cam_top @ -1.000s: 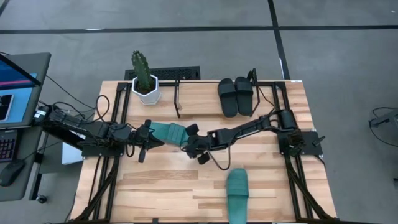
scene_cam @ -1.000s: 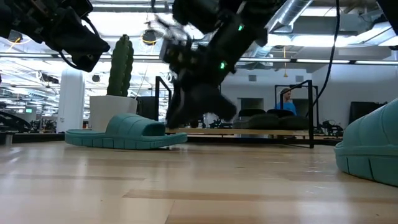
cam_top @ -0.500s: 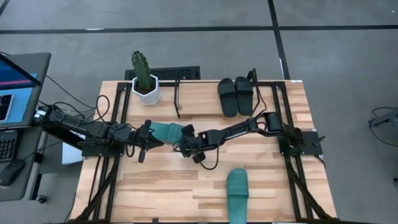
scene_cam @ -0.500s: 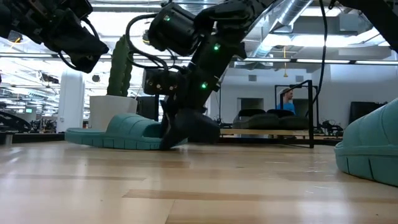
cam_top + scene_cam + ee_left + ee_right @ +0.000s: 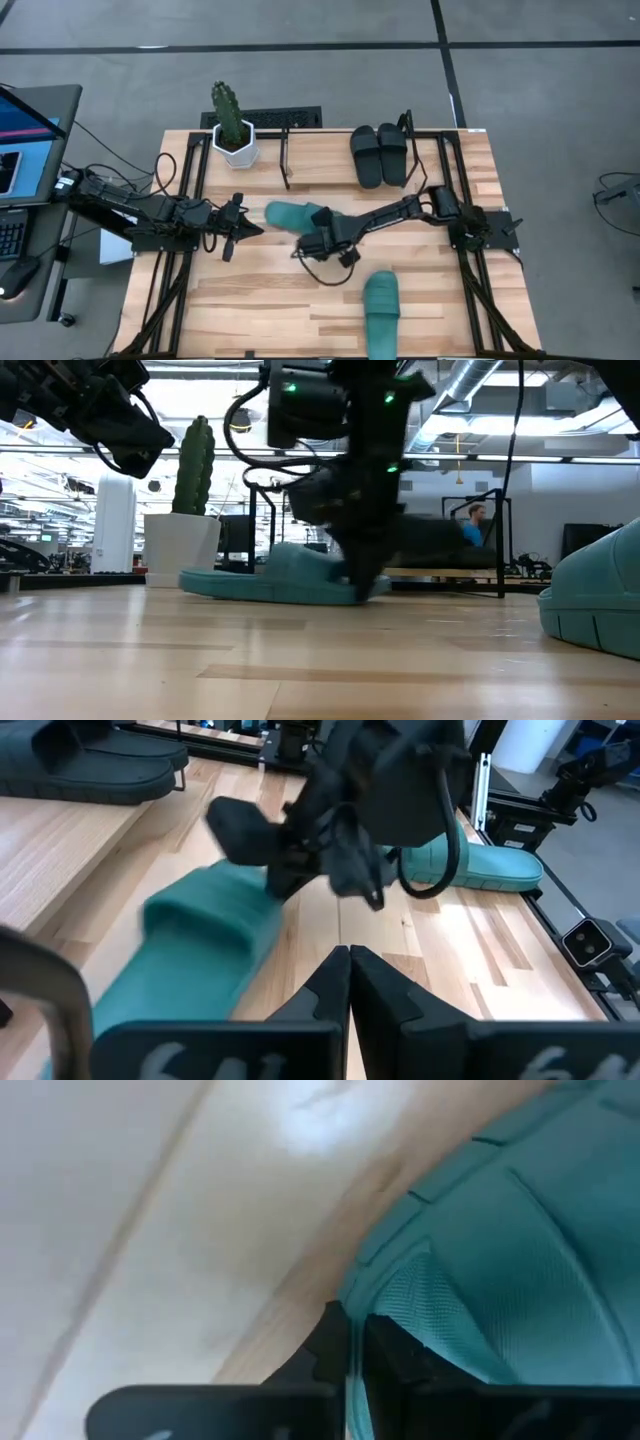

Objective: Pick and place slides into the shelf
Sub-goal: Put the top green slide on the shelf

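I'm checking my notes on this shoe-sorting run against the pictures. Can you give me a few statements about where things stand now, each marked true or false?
1. The right gripper is shut on the edge of a teal slide. True.
2. Both black slides lie loose at the front of the table. False: they sit side by side in the shelf at the back.
3. The left gripper is shut and holds nothing. True.
4. The second teal slide is in the shelf. False: it lies near the table's front edge.
5. The cactus has tipped over. False: it stands upright.

Right arm stretched low across the table's middle, right gripper (image 5: 318,243) pinched closed, left arm extended inward, left gripper (image 5: 236,228) closed, hovering
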### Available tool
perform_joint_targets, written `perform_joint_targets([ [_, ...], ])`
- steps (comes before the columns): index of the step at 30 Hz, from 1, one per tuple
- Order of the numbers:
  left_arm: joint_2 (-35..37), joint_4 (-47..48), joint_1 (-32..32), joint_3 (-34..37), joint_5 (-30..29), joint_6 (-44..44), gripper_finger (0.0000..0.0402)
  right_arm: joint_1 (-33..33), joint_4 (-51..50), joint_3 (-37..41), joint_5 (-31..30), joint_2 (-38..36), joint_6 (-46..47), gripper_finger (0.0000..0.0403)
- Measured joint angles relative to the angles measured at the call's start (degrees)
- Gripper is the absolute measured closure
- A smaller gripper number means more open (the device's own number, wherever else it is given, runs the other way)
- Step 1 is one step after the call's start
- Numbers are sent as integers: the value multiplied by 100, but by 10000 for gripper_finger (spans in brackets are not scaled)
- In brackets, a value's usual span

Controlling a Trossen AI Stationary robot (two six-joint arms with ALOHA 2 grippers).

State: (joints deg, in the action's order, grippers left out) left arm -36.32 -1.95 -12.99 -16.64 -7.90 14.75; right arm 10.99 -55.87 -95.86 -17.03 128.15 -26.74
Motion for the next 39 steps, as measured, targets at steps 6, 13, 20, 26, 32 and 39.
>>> perform_joint_targets([
  [6, 0, 12, 1, 0, 15, 22, 401, 211, -945, -284, 361, 16, 93, 399],
  [13, 0, 8, 1, 0, 17, 38, 401, 461, -1620, -508, 698, 19, 302, 400],
  [20, 0, 10, 1, 0, 17, 57, 401, 753, -2133, -578, 705, 17, 820, 392],
  [26, 0, 8, 2, 0, 20, 87, 401, 866, -2174, -580, 676, 13, 1588, 342],
  [32, 0, 8, 2, 0, 20, 89, 401, 979, -2400, -587, 660, 10, 2067, 308],
  [39, 0, 13, 1, 1, 20, 91, 401, 1209, -3060, -587, -208, 6, 2920, 305],
])
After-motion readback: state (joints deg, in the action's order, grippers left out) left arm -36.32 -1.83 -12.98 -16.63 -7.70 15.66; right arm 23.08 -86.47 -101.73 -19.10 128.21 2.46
